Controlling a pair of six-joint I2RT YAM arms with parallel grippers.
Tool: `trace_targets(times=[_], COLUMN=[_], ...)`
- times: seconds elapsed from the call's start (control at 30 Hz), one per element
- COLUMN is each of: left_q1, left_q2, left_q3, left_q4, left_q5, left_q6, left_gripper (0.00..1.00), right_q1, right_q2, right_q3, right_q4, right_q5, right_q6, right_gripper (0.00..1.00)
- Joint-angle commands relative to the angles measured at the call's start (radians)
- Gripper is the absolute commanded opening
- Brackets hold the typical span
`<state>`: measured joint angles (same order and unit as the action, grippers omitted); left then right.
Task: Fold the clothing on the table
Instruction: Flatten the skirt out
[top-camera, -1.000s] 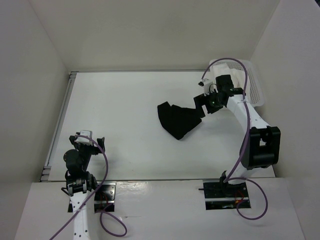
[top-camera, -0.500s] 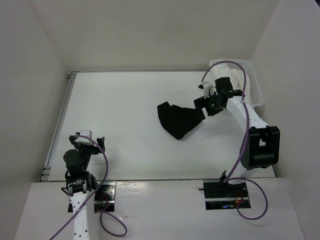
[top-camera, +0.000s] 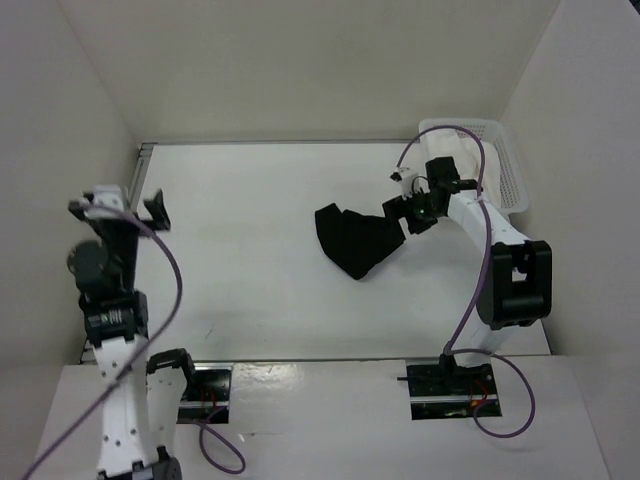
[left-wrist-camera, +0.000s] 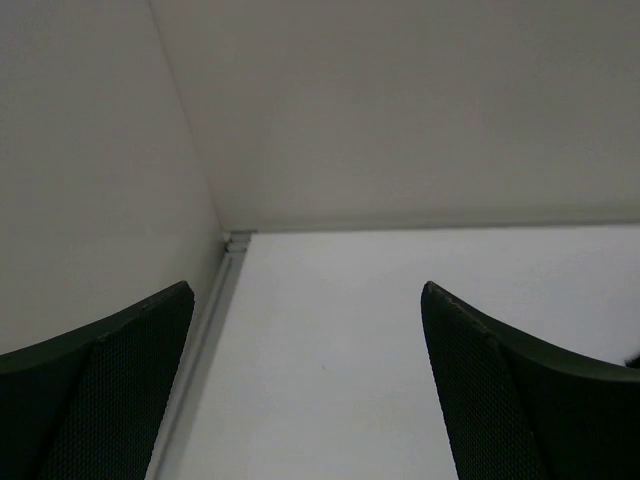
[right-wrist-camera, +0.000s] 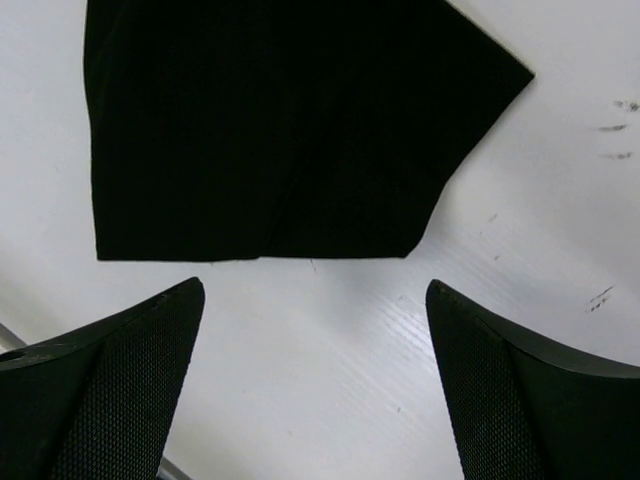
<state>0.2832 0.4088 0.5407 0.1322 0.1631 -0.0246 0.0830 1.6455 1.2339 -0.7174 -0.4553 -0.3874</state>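
Two arms, one big change — the left arm (top-camera: 100, 270) has swung up off its rest, its jaws wide apart on nothing. The right jaws, also apart and empty, have edged just beside the clothing (top-camera: 355, 240), which lies flat mid-worktop (top-camera: 250, 200) — folding not yet begun.

left arm (top-camera: 112, 325): upright over its base, wrist high | left gripper (top-camera: 118, 207): aims forward, nearly level, jaws spread wide | right arm (top-camera: 482, 228): elbow raised, forearm stretched forward and leftward | right gripper (top-camera: 400, 217): low, aims downward, jaws spread wide, both fingers (right-wrist-camera: 110, 380) free
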Motion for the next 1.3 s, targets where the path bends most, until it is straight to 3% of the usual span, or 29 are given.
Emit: trace_targets(times=[0.0,0.07,0.17,0.2,0.3,0.37,0.43,0.47,0.5,0.57,0.6,0.7,0.93,1.1,1.2,1.23,1.27], left_q1=[-0.01,-0.021,-0.032,-0.032,-0.032,-0.032,-0.006,0.005,0.005,-0.012,-0.022,-0.022,-0.032,-0.073,-0.104,-0.119,-0.142], left_q2=[0.354,0.488,0.703,0.801,1.02,1.14,1.338,1.413,1.524,1.5,1.524,1.643,1.667,1.521,1.382,1.269,1.195], left_q3=[0.357,0.643,0.884,1.047,1.317,1.607,1.813,2.048,2.076,1.985,2.057,2.289,2.228,2.144,1.973,1.879,1.608], left_q4=[-0.108,-0.225,-0.482,-0.544,-0.808,-1.028,-1.205,-1.4,-1.43,-1.348,-1.358,-1.427,-1.427,-1.427,-1.395,-1.31,-1.236], left_q5=[-0.092,-0.157,-0.26,-0.289,-0.298,-0.309,-0.201,-0.133,-0.072,-0.138,-0.151,-0.019,0.071,0.128,0.128,0.128,0.107], left_q6=[0.026,0.006,0.006,-0.006,-0.018,-0.052,-0.057,-0.023,0.054,0.095,0.088,0.123,0.238,0.249,0.261,0.25,0.241], left_gripper=[1.0,1.0,1.0,1.0,1.0,1.0,1.0,1.0,1.0,1.0,1.0,1.0,1.0,1.0,1.0,1.0,1.0], right_q1=[0.018,0.018,0.027,0.027,0.027,0.027,0.027,0.027,0.027,0.027,0.027,0.027,0.027,0.027,0.027,0.027,0.027], right_q2=[0.008,0.008,0.008,0.008,0.008,0.017,0.017,0.029,0.045,0.074,0.085,0.131,0.169,0.169,0.169,0.16,0.16], right_q3=[0.012,-0.002,-0.014,-0.023,-0.024,-0.024,-0.024,-0.014,-0.002,0.018,0.018,0.068,0.128,0.128,0.118,0.105,0.105], right_q4=[0.079,0.117,0.148,0.159,0.159,0.168,0.177,0.177,0.177,0.199,0.199,0.199,0.219,0.219,0.228,0.239,0.239], right_q5=[-0.054,-0.065,-0.065,-0.065,-0.025,0.012,0.046,0.061,0.087,0.105,0.121,0.154,0.195,0.182,0.17,0.17,0.17], right_q6=[-0.024,-0.024,-0.033,-0.033,-0.033,-0.033,-0.033,-0.033,-0.019,-0.004,0.008,0.022,0.056,0.088,0.097,0.097,0.097], right_gripper=[0.95,0.95,0.95,0.94,0.93,0.93,0.9,0.9,0.88,0.87,0.87,0.86,0.86,0.86,0.86,0.86,0.86])
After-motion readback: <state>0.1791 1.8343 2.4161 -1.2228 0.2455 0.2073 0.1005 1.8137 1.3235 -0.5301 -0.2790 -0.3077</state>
